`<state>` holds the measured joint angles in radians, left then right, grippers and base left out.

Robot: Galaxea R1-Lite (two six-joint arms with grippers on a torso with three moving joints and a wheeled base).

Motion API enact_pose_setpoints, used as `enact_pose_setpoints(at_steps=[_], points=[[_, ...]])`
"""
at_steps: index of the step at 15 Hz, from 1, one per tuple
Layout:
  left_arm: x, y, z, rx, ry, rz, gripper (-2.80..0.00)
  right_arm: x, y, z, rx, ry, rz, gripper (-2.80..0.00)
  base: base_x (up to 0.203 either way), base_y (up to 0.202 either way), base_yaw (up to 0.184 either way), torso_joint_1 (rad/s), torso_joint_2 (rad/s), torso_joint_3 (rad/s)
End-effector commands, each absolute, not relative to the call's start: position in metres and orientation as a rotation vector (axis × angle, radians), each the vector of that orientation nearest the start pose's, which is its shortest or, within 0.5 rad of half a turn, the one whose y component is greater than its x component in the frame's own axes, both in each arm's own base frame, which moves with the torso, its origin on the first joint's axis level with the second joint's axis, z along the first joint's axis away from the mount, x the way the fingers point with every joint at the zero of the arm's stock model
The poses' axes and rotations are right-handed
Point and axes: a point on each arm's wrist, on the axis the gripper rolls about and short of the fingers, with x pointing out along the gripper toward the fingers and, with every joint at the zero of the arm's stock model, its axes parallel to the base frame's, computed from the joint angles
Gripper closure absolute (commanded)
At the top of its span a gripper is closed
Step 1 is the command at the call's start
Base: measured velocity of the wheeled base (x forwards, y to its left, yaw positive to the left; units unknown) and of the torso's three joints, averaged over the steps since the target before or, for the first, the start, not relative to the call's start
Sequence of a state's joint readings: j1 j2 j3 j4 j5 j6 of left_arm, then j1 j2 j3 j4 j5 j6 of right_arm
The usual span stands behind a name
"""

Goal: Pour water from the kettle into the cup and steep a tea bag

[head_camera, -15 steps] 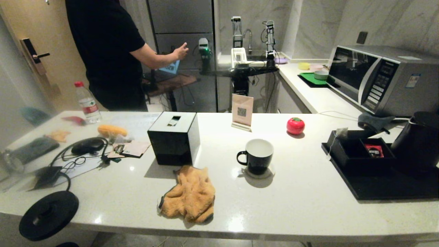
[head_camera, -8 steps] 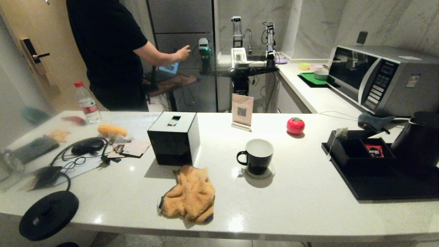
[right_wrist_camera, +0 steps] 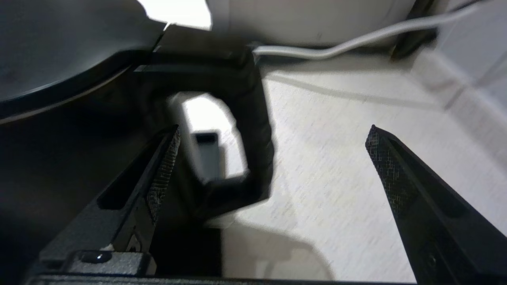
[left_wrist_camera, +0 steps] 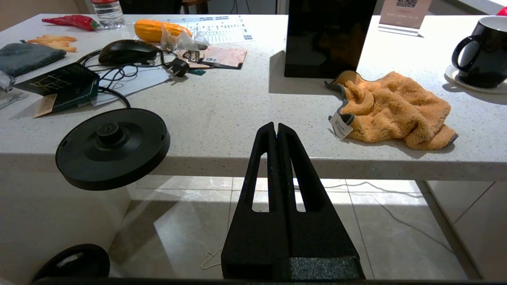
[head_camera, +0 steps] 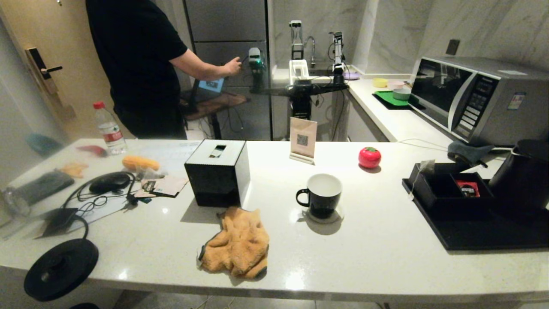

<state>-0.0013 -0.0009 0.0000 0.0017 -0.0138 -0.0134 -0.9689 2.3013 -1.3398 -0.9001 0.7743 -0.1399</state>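
Note:
The black kettle [head_camera: 524, 175] stands at the far right on a black tray [head_camera: 472, 234]. In the right wrist view my right gripper [right_wrist_camera: 272, 132] is open, with the kettle's black handle [right_wrist_camera: 255, 118] between its fingers [right_wrist_camera: 164, 166] and nearer the one beside the body; nothing is gripped. The black cup [head_camera: 321, 196] with a white inside sits on a coaster mid-counter; no water shows in it. The pale tea bag [head_camera: 425, 166] hangs on the rim of a black box. My left gripper [left_wrist_camera: 276, 128] is shut and empty, parked out past the counter's front edge. Neither gripper shows in the head view.
An orange cloth [head_camera: 236, 242] lies in front of a black tissue box [head_camera: 216, 171]. The kettle's round base [head_camera: 60, 268] overhangs the front left edge. A red sachet [head_camera: 467, 188], a red tomato-shaped thing [head_camera: 369, 157], a card stand [head_camera: 303, 139] and a microwave [head_camera: 480, 98] are around. A person [head_camera: 137, 64] stands behind.
Only the person behind the counter has shifted, reaching a little further right. Nothing on the counter has moved.

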Motion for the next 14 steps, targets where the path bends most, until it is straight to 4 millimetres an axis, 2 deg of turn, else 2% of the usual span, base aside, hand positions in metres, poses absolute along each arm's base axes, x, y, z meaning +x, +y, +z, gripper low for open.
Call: enact_pose_setpoints(at_steps=[1,8,14], points=[[-0.023,0.0,0.075,-0.015,0.002,-0.016,0.0,0.277,-0.376,0.106,-0.106,0.042,-0.189,-2.8,0.0,0.0,0.0,0.0,0.0,0.0],[-0.023,0.0,0.075,-0.014,0.002,-0.015,0.0,0.282,-0.385,0.09,-0.087,0.033,-0.192,-2.8,0.0,0.0,0.0,0.0,0.0,0.0],[-0.023,0.0,0.075,-0.014,0.002,-0.015,0.0,0.283,-0.385,0.087,-0.031,0.028,-0.191,-2.8,0.0,0.0,0.0,0.0,0.0,0.0]])
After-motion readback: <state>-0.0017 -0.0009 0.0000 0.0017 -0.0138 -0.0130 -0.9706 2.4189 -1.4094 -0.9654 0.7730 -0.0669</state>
